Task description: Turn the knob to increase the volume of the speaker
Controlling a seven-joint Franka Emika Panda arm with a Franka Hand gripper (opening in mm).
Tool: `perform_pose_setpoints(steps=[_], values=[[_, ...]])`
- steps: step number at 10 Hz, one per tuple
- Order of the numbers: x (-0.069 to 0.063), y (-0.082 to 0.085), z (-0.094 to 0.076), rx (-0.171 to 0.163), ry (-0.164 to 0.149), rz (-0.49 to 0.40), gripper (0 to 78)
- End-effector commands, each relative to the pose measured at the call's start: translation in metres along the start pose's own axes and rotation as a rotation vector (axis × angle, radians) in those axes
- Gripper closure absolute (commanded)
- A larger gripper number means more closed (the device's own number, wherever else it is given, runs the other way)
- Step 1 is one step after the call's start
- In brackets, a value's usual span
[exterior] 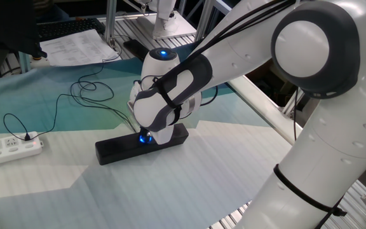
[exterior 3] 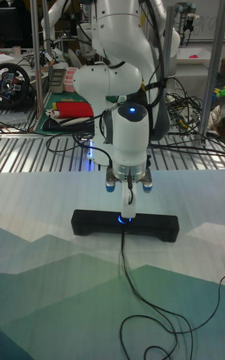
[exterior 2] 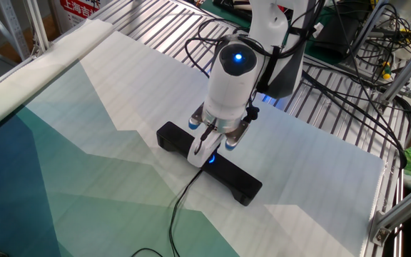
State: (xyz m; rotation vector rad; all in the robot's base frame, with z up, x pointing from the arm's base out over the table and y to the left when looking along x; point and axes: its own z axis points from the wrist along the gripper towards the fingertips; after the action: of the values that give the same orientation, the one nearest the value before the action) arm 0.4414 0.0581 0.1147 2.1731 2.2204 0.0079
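The speaker [exterior: 116, 150] is a long black bar lying on the teal-and-white cloth, also in the other fixed view [exterior 2: 237, 184] and the tall view [exterior 3: 94, 222]. Its knob [exterior: 145, 138] glows blue near the bar's middle [exterior 2: 210, 158] [exterior 3: 124, 219]. My gripper [exterior: 146, 134] points straight down onto the knob, its white fingers [exterior 2: 198, 152] close together and shut around it [exterior 3: 127, 210]. The fingers hide most of the knob, so only its blue ring shows.
A thin black cable [exterior 3: 128, 272] runs from the speaker toward the cloth's near edge [exterior 2: 177, 207]. A white power strip [exterior: 8, 149] lies at the left, with looped cables [exterior: 75, 95] and papers [exterior: 75, 46] behind. Metal slats [exterior 2: 348, 121] border the cloth.
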Motion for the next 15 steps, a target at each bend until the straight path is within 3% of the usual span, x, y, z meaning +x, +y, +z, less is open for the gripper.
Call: perform_pose_setpoints(steps=[1,8,11,15], values=[[0.0001,0.0011,-0.0011,-0.026,0.004,0.115,76.4],[0.0002,0.0009,-0.0012,-0.061,0.01,0.283,76.4],[0.0002,0.0009,-0.0012,-0.058,0.009,0.297,76.4],[0.0002,0.0009,-0.0012,-0.058,0.009,0.249,76.4]])
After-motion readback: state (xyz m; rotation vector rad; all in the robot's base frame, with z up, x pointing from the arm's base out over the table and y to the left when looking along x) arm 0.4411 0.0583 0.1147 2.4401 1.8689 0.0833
